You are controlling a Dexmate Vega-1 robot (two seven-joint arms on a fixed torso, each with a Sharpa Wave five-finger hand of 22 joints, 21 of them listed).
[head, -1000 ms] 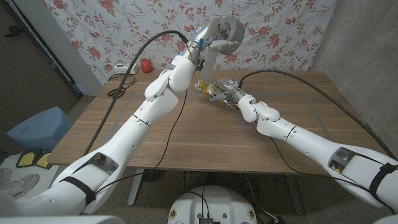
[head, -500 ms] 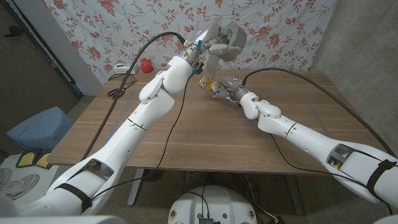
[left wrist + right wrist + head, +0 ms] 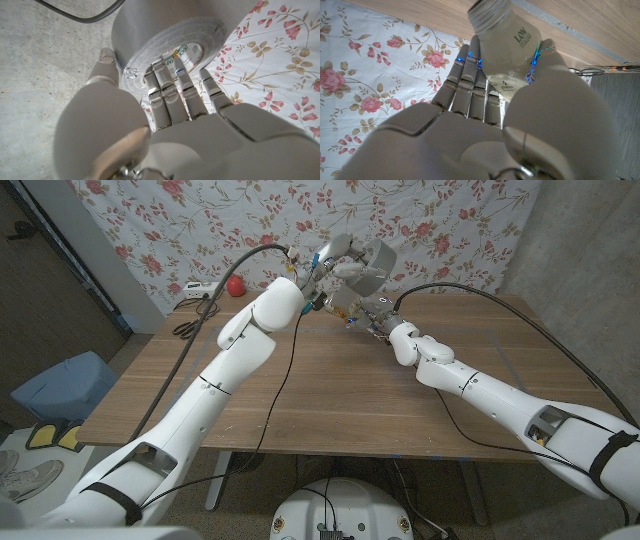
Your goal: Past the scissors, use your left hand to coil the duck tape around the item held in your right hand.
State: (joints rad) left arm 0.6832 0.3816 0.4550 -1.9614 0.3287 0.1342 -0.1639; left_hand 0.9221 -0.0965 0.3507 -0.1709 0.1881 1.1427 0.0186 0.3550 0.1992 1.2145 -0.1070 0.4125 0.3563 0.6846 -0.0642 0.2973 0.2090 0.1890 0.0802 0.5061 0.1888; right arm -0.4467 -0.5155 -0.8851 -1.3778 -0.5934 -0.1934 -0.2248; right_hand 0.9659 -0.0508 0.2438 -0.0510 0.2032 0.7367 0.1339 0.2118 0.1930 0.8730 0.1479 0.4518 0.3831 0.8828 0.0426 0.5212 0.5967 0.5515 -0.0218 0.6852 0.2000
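Observation:
My left hand (image 3: 336,256) holds a grey duct tape roll (image 3: 373,257) raised above the table's far side; in the left wrist view its fingers (image 3: 172,95) reach into the core of the tape roll (image 3: 165,40). Just below, my right hand (image 3: 372,314) grips a clear plastic bottle (image 3: 345,308). In the right wrist view the bottle (image 3: 512,55) carries a "LOW SUGAR" label, has a bare threaded neck and lies in my right hand (image 3: 485,130). A grey strip seems to run from roll to bottle. The scissors (image 3: 185,328) lie at the table's far left.
A red round object (image 3: 235,285) and a white power strip (image 3: 199,289) sit at the far left corner of the wooden table (image 3: 330,400). A floral cloth hangs behind. A blue box (image 3: 58,385) stands on the floor at left. Black cables trail from both arms.
My right hand has carried the bottle farther from me, up toward the tape. My left hand has lowered the roll a little, so roll and bottle are closer together.

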